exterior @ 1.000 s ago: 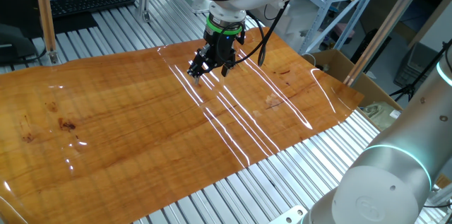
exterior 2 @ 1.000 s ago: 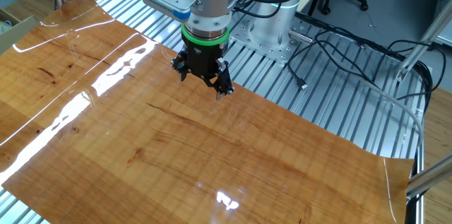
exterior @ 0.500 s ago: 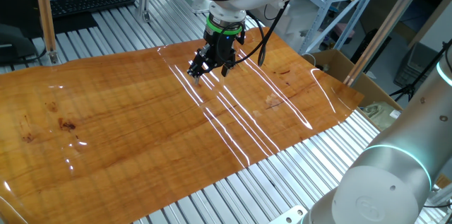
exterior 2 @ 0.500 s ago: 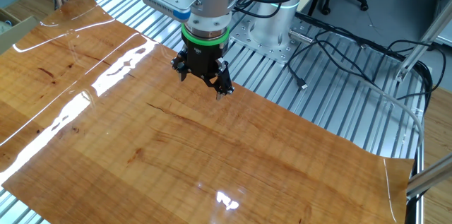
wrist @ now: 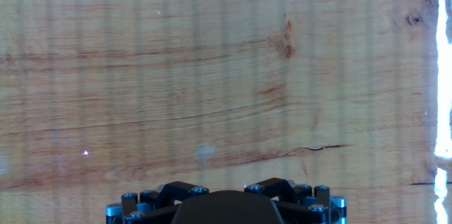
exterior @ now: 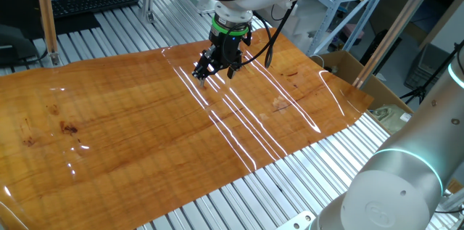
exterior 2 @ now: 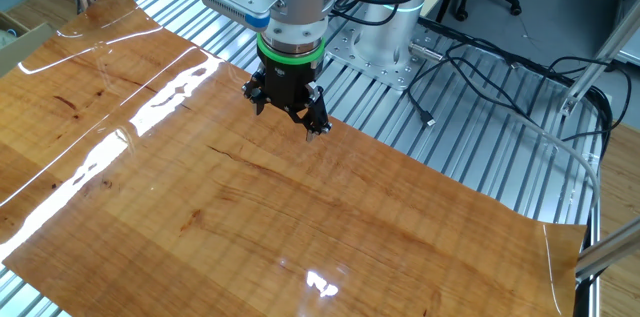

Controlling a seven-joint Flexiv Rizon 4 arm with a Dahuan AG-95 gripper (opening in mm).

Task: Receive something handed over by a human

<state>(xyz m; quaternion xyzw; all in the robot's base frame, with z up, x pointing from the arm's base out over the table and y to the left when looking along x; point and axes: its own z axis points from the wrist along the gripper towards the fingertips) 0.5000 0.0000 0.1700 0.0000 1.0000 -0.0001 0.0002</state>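
Note:
My gripper (exterior: 215, 72) hangs a little above the far part of the wooden tabletop (exterior: 145, 128), pointing down. Its two black fingers stand apart with nothing between them. The other fixed view shows it (exterior 2: 287, 120) near the tabletop's back edge, also open and empty. The hand view shows only the black gripper base (wrist: 224, 208) at the bottom edge and bare wood grain below; the fingertips are outside that frame. No orange-red ball shows in any view. No human hand or forearm shows in any view.
The lower part of my own silver-white robot arm (exterior: 395, 186) with a cyan ring stands at the front right. A cardboard box (exterior: 355, 70) sits beyond the right edge. Cables (exterior 2: 500, 87) lie on the ribbed metal bench behind. A keyboard (exterior: 90, 1) lies at the far left.

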